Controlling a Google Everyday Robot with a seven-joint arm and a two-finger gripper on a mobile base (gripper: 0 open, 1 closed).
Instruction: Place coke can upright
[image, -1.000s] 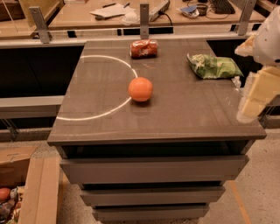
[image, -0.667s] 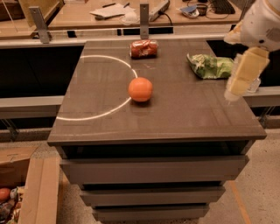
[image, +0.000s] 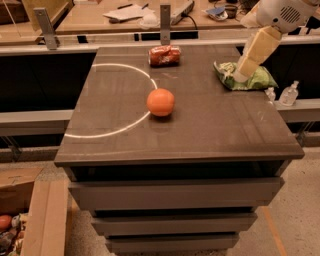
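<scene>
The coke can (image: 164, 55) lies on its side near the back edge of the dark table (image: 200, 135), its red side with whitish markings facing me. My gripper (image: 241, 74) hangs from the white arm at the upper right, over the green crinkly bag (image: 247, 79). It is well to the right of the can and holds nothing that I can see.
A round orange fruit (image: 160, 102) sits mid-table on a white arc line (image: 135, 120). Small clear bottles (image: 289, 93) stand on a ledge to the right. Drawers lie below the tabletop. A cardboard box (image: 35, 220) is on the floor at the left. A cluttered bench runs behind.
The arm and gripper have moved left and towards the back, from the table's right edge to over the green bag. The can, fruit and bag have not moved.
</scene>
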